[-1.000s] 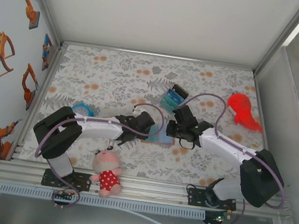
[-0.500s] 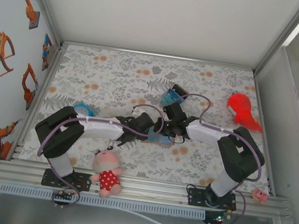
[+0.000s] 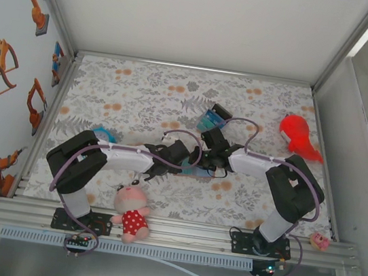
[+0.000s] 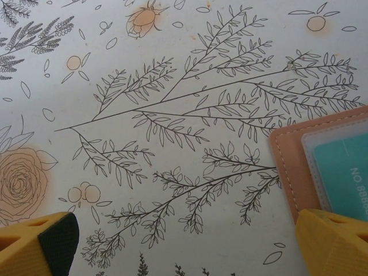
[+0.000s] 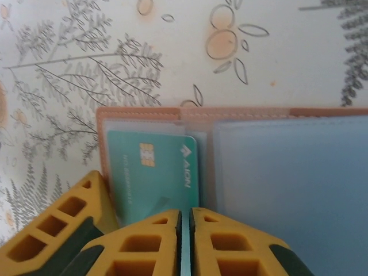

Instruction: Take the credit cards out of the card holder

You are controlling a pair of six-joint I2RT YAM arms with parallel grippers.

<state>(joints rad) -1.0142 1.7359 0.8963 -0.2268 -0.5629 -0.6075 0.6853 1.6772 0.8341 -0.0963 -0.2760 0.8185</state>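
- Card holder (image 5: 144, 113) is lying open and flat on the flowered table (image 4: 172, 69), mid-table between the two arms, pockets facing up so the cards are reachable.
- Its long axis is running left-right across the right wrist view, with the fold line running away from the right gripper (image 5: 185, 241).
- Teal card (image 5: 152, 172) is sitting in the left pocket, its long side pointing at the right gripper, which is likely the pull-out direction.
- Right gripper is hanging almost closed over that card's near edge (a thin teal sliver is showing between the fingers).
- Left gripper (image 4: 184, 247) is hanging spread wide, low over the table, with one finger at the holder's corner. It is probably getting ready to pin the holder down during the pull.
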